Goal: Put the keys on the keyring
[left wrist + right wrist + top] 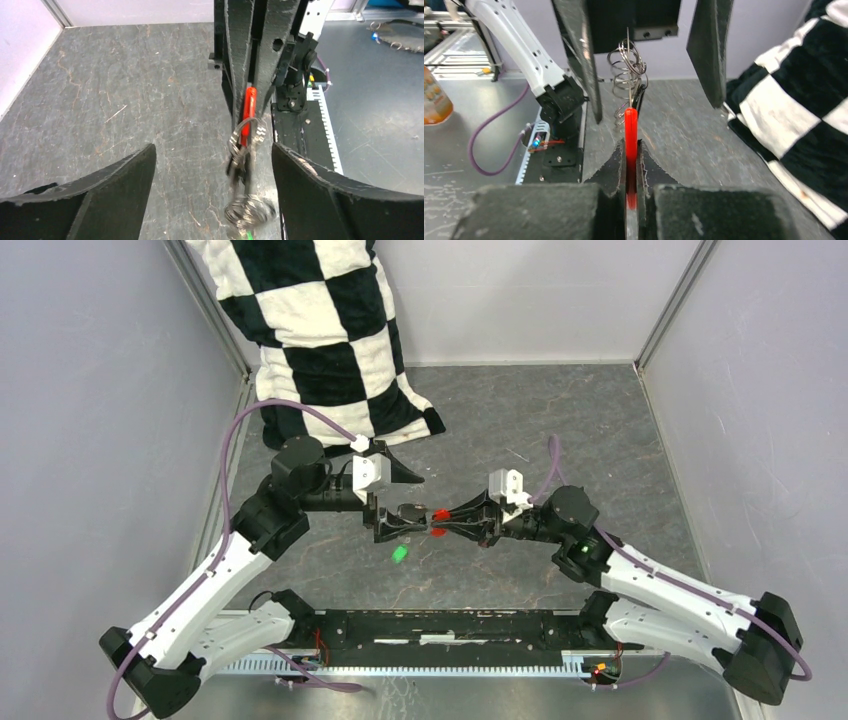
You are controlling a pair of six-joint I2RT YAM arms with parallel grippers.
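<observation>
Clamping the keyring (630, 125) by its red piece (248, 105), the right tool (629, 165) holds it above the desk (570, 430), on the near side of the checked cloth (320, 330). The left tool (212, 160) gapes wide and empty either side of its wire coils (626, 65) — plain in wrist views, lost from above, where a green key tag (399, 553) shows nearer still.

You found the thin wire keyring with a bright red plastic piece (631, 145) held in the air, its red piece pinched edge-on between the closed fingers of the right gripper (445, 523). Its coiled metal loops (247, 135) dangled from the red piece's far end. The small key with a bright green plastic tag (399, 553) sat just below the loops; you could not determine whether it was attached.
</observation>
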